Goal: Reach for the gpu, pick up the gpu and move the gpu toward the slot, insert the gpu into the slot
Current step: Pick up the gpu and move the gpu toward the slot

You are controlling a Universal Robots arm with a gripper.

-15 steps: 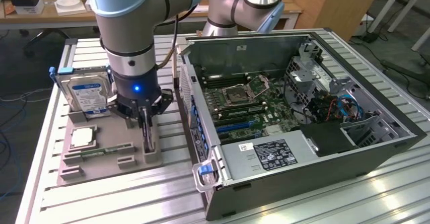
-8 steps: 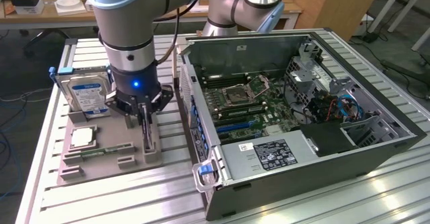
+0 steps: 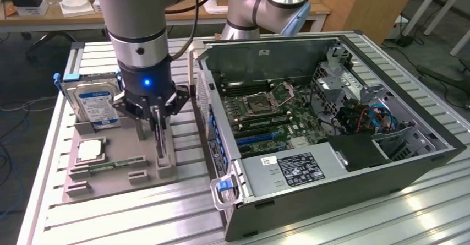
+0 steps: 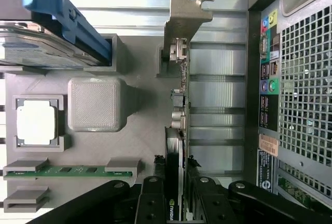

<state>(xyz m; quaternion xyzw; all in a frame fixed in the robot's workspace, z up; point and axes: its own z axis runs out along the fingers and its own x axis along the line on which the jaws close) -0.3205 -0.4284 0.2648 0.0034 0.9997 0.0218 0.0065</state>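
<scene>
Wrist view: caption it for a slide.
Claw gripping the upright gpu in its gray holder, beside the computer case.

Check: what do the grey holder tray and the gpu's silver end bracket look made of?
Grey holder tray: likely 3D-printed plastic, matte, with fine layered texture on its block. Silver end bracket of the dark gpu card: probably stamped sheet metal, with a dull sheen and a thin bent tab.

Exterior camera high, oblique, wide over the surface [image 3: 147, 217]; wrist camera close, looking down past the tool [image 4: 174, 206]; both share the parts tray [image 3: 123, 143] [image 4: 145, 141].
</scene>
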